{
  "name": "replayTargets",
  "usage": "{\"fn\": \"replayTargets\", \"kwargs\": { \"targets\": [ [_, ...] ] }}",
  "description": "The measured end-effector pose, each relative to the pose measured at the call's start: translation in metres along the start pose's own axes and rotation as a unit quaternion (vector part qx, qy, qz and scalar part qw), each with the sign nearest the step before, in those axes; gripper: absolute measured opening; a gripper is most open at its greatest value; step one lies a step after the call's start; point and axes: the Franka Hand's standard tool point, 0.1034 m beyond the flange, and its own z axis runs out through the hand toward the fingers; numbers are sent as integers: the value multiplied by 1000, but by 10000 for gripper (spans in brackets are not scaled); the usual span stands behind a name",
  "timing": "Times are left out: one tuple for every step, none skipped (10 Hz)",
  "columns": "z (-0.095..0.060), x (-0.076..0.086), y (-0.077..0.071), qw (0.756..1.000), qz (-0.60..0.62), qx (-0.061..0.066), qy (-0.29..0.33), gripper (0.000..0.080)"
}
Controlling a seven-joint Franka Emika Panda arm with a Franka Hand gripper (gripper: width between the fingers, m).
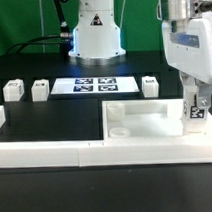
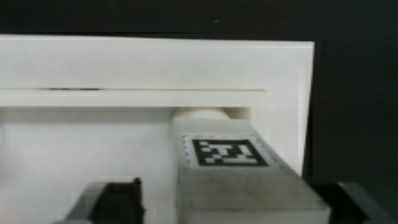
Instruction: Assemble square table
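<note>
**One leg in, three to go**

The tabletop (image 1: 145, 120) lies on the black table (image 1: 54, 114), toward the exterior view's right, with its front edge against the rail (image 1: 46, 149). At its corner on the exterior view's right a leg (image 2: 222, 150) stands upright, its end meeting a round socket. I'd judge it seated there, though I can't tell how firmly.

The gripper (image 1: 198, 115) hangs over that leg with its jaws closed on it. In the wrist view the dark fingers (image 2: 118, 200) flank the leg, one on each side, and still grip it.

The loose legs (image 1: 11, 90) (image 1: 39, 90) (image 1: 150, 85) wait in a row at the back. Two stand to the exterior view's left of the marker board (image 1: 93, 85) and one just to its right. By my reckoning about a quarter of the job is done, as three legs have yet to be fetched and fitted. At least two empty sockets (image 1: 117, 132) show on the tabletop's left side in the exterior view.

Everything to be assembled is plain white plastic, smooth and a little dull. The tabletop is a shallow square tray with a low rim and raised round corner sockets. The legs are short and blocky, each with a crisp black-and-white square tag on a flat face. The table under them is matte black, and the marker board is a thin flat sheet.
</note>
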Motion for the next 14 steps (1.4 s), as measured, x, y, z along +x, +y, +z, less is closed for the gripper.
{"fn": "replayTargets", "kwargs": {
  "targets": [
    [-1,7,-2,995,-101,9,3,578],
    [5,6,4,982,-185,21,8,578],
    [6,6,8,972,-234,17,7,635],
    [5,7,7,968,-252,18,8,646],
    [5,7,7,960,-280,18,9,646],
    [6,7,7,950,-311,17,10,649],
    [5,8,7,942,-336,17,11,649],
    [3,11,6,897,-442,10,16,649],
    [0,10,3,859,-512,4,19,649],
    [-1,6,4,811,-584,-6,19,649],
    [-1,4,4,796,-605,-10,17,649],
    [0,6,4,800,-599,-10,17,627],
    [0,6,4,801,-599,-10,17,627],
    [0,6,4,804,-594,-10,17,435]
  ]
}}
